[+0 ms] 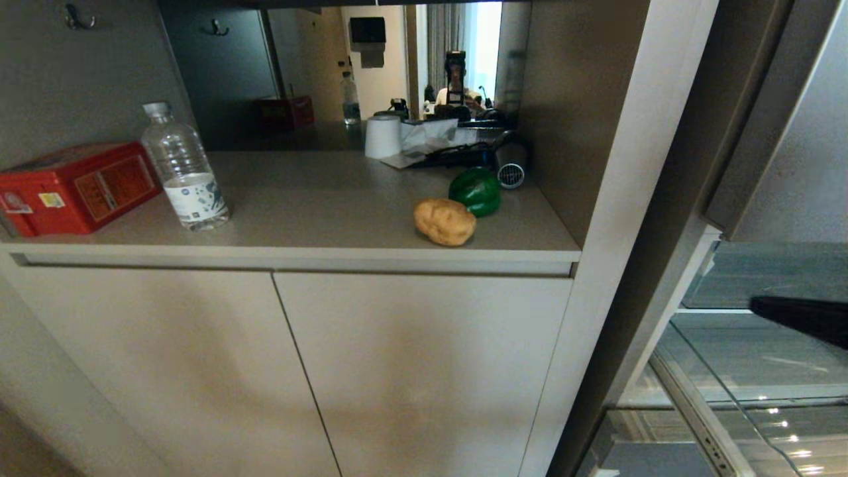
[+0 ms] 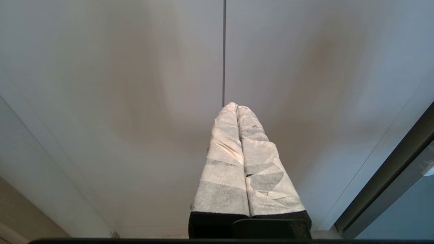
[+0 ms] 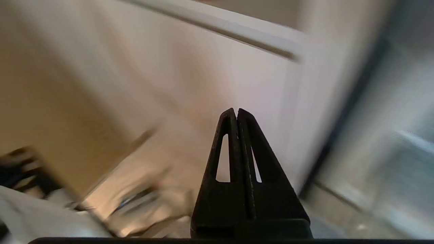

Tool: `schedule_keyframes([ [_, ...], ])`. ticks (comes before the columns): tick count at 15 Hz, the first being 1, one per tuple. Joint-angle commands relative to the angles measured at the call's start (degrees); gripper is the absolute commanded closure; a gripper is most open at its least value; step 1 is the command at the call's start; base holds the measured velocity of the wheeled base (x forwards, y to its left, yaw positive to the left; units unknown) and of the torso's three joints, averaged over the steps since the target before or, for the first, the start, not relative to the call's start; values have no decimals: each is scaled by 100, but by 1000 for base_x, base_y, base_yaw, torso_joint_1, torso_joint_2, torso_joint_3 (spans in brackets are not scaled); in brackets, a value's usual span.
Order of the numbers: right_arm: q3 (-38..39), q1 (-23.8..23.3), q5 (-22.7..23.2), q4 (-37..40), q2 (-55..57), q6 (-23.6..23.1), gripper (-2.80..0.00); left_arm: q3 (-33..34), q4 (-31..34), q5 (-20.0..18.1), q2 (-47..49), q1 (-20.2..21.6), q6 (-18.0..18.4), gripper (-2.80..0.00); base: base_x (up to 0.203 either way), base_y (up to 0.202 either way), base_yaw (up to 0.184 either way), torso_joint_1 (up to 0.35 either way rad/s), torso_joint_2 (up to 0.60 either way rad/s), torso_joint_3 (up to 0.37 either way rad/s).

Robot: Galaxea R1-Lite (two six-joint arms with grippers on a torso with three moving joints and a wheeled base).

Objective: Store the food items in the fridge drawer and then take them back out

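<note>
In the head view the potato lies near the front edge of the counter, toward its right end, and the green bell pepper sits just behind it, touching or nearly so. A clear water bottle and a red box stand at the counter's left end, well apart from the food, and a white cup and a dark corded appliance sit along the back edge. To the right of the cabinet the fridge stands open, its see-through fridge drawer low in the frame with its pale rail running forward; whether it is pulled out far enough to load I cannot tell. A dark tip of the right arm enters from the right edge over the fridge shelves. In the left wrist view the left gripper, its fingers wrapped in white padding, is pressed closed on nothing, facing the pale cabinet doors under the counter. In the right wrist view the right gripper has its black fingers together and empty; the surroundings are too smeared to place it closely. Judging from this, storing has barely begun: both items wait on the counter. The next move calls for parting the right jaws, reaching the counter's right front, and closing on the potato, the nearer item.
</note>
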Motion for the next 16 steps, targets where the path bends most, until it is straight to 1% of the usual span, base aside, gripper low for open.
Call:
schedule_keyframes([
  [1,-807,797,-65,-129,1823,52,0,0,6,1,-1,0,-1,0,0,0,0,0,0,0],
  [2,-1112,1350,-256,-280,2164,127,0,0,-1,1,-1,0,-1,0,0,0,0,0,0,0],
  [3,-1348,1894,-542,-382,2329,214,0,0,-2,1,-1,0,-1,0,0,0,0,0,0,0],
  [4,-1561,2324,-942,-456,2526,267,0,0,-2,1,-1,0,-1,0,0,0,0,0,0,0],
  [5,-1761,2566,-1360,-525,2826,288,-280,0,-2,1,-1,0,-1,0,0,0,0,0,0,0],
  [6,-1976,2729,-1588,-570,3066,280,-280,0,-2,1,-1,0,-1,0,0,0,0,0,0,0],
  [7,-2196,2870,-1680,-595,3253,271,-280,0,-2,1,-1,0,-1,0,0,0,0,0,0,0],
  [10,-2973,2981,-1825,-698,3923,276,-280,0,4,1,-1,0,-1,0,0,0,0,0,0,0],
  [12,-3248,3043,-2068,-1298,4387,246,-280,0,-2,1,-1,0,-1,0,0,0,0,0,0,0],
  [13,-3405,3069,-2335,-1624,4656,162,-280,0,-2,1,-1,0,-1,0,0,0,0,0,0,0],
  [15,-3630,3091,-2975,-2291,5126,-194,-280,0,2,1,-1,0,-1,0,0,0,0,0,0,0],
  [16,-3678,3095,-3099,-2553,5300,-362,-280,0,-2,1,-1,0,-1,0,0,0,0,0,0,0],
])
